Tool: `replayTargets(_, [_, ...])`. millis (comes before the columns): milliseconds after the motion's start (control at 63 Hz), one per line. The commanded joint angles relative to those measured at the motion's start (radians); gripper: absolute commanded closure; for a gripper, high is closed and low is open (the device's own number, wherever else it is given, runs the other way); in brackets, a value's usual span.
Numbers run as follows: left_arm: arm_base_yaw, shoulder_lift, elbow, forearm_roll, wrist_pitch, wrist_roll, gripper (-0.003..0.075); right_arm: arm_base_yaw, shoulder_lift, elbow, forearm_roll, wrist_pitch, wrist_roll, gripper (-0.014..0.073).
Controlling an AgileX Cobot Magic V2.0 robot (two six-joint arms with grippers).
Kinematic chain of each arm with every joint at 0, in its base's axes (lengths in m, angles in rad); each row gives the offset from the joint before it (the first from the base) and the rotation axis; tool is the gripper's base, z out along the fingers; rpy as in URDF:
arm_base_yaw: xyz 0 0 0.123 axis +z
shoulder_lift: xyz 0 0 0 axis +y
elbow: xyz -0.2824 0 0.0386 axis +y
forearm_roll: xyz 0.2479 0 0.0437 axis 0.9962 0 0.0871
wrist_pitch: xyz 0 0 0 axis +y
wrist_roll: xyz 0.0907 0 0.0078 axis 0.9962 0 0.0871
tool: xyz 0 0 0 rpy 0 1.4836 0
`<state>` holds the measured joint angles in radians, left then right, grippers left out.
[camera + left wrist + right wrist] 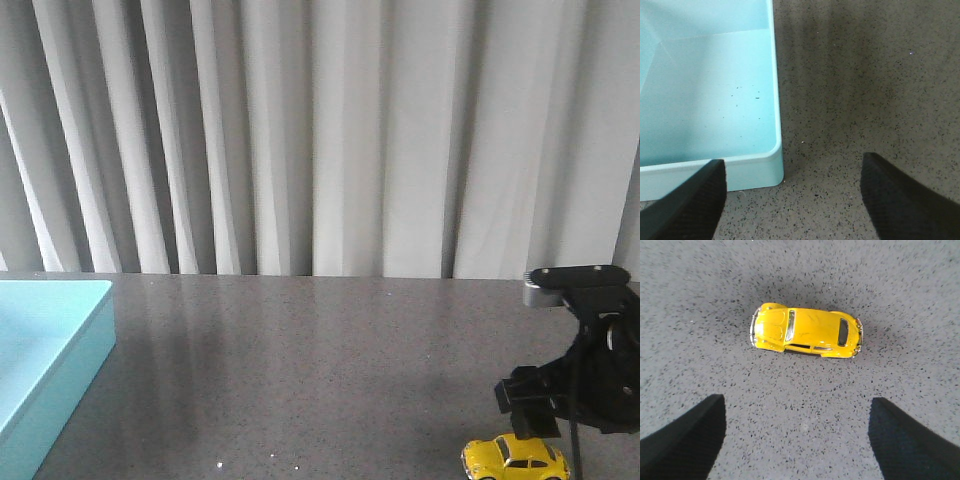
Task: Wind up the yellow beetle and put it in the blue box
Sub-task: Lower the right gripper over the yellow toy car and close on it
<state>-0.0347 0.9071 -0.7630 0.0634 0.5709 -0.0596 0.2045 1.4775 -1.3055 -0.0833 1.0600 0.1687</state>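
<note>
The yellow beetle (515, 457) stands on its wheels on the grey table at the front right, right below my right arm. In the right wrist view the beetle (806, 332) lies crosswise beyond my right gripper (797, 407), which is open and empty with bare table between its fingers. The blue box (45, 345) sits at the left edge of the table, empty. In the left wrist view a corner of the box (767, 167) lies just beyond my left gripper (792, 172), which is open and empty. The left gripper does not show in the front view.
The grey speckled table (320, 370) stretches between the box and the beetle. A grey curtain (320, 130) hangs behind the table's far edge. The black right arm (590, 350) stands at the right edge of the front view.
</note>
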Motion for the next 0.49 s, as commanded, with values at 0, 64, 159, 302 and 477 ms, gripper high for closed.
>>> replayTargets(0, [0.000, -0.005, -0.033, -0.008, -0.063, -0.009, 0.0182, -0.015, 0.054, -0.108, 0.003, 0.033, 0.004, 0.0022])
replayTargets(64, [0.000, -0.005, -0.033, -0.008, -0.063, -0.009, 0.0182, -0.033, 0.110, -0.158, 0.015, 0.069, 0.004, 0.0022])
replayTargets(159, [0.000, -0.005, -0.033, -0.008, -0.063, -0.009, 0.0182, -0.052, 0.184, -0.218, 0.020, 0.101, -0.001, 0.0022])
replayTargets(302, [0.000, -0.005, -0.033, -0.008, -0.062, -0.009, 0.0182, -0.060, 0.252, -0.268, 0.004, 0.113, -0.007, 0.0033])
replayTargets(477, [0.000, -0.005, -0.033, -0.008, -0.061, -0.009, 0.0182, -0.060, 0.319, -0.289, 0.004, 0.079, -0.014, 0.0036])
